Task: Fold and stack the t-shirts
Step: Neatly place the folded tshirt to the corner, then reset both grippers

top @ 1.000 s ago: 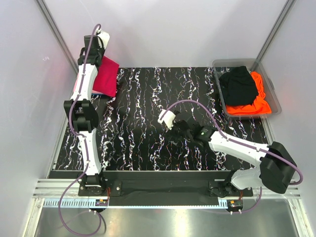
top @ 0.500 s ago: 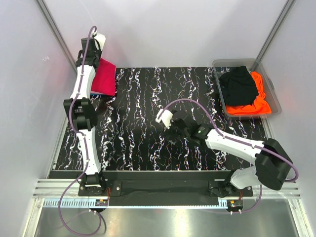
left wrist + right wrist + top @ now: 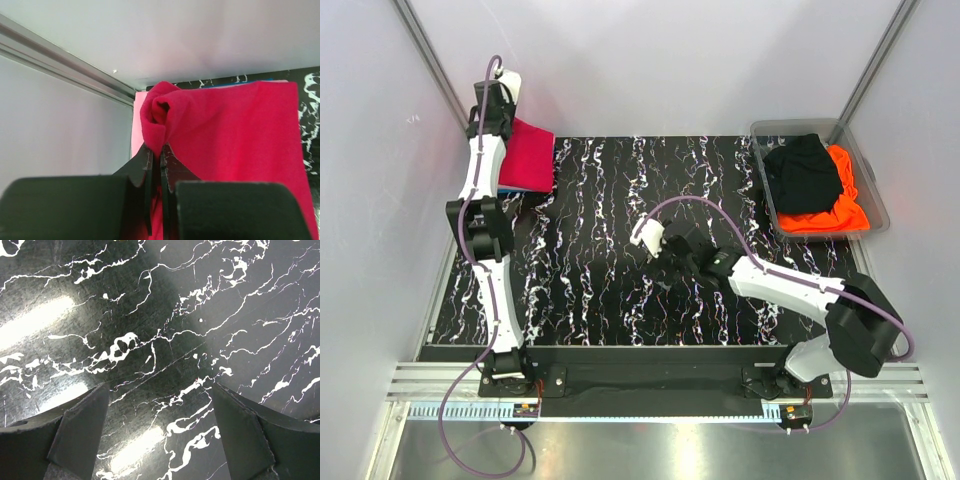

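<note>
— Where is the soft crimson-red cloth t-shirt (image 3: 235,135) being held?
— At the far-left corner of the black marbled bench (image 3: 150,315); its bunched fold is being pinched by the clenched left pincer (image 3: 156,150).
— The right pincer (image 3: 160,432)?
— Being held spread wide above the bench, nothing grasped.

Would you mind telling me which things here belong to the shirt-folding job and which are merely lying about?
Part of the job:
- red t-shirt, pinched in the shut left gripper
- pink t-shirt beneath it
- black t-shirt
- orange t-shirt

Just there:
- clear bin holding the last two
- marbled table
</note>
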Available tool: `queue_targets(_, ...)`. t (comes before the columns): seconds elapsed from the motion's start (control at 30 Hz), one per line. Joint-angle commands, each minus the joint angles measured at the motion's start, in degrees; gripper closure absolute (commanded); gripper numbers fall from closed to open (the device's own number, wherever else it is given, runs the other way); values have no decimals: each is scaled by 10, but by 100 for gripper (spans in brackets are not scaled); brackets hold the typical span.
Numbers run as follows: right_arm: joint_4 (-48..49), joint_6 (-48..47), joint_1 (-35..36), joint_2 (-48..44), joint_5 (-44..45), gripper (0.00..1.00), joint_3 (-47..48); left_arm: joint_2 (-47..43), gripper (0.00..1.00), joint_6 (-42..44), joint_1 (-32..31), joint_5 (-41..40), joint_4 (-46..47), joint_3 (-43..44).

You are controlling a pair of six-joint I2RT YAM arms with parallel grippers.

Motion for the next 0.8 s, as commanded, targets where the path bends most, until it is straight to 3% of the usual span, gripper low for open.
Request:
queue_targets(0.0,9,8,-5,7,-11,10,29,-11,100,6,5,17,103,-25)
queue_targets(0.2,9,17,-8,33,-15,10,45,7,98,-28,22,26,138,-23)
queue_targets(0.23,9,17,-8,39,-16,10,51,9,81,-28,23,21,147,-25)
queue_targets(0.33,9,28,-11,46,-16,9,62,11,49,-41,25,-17,162,-31)
queue_targets(0.37,8,38,-12,46,-17,9,62,10,16,-48,26,-34,163,-31)
queue_targets(0.4,6,43,-14,44,-21,9,63,7,1,-52,26,-40,164,-34)
queue_targets(0.57,4,113,-24,8,-10,9,60,-63,1,-107,3,-64,148,-102)
queue_targets(0.67,5,201,-25,-24,-3,9,45,-146,1,-162,-35,-47,145,-202)
queue_targets(0.7,14,231,-26,-35,-9,1,37,-167,1,-177,-58,-42,141,-227)
queue_targets(0.77,22,280,-24,-69,-5,0,9,-216,1,-221,-85,-22,137,-309)
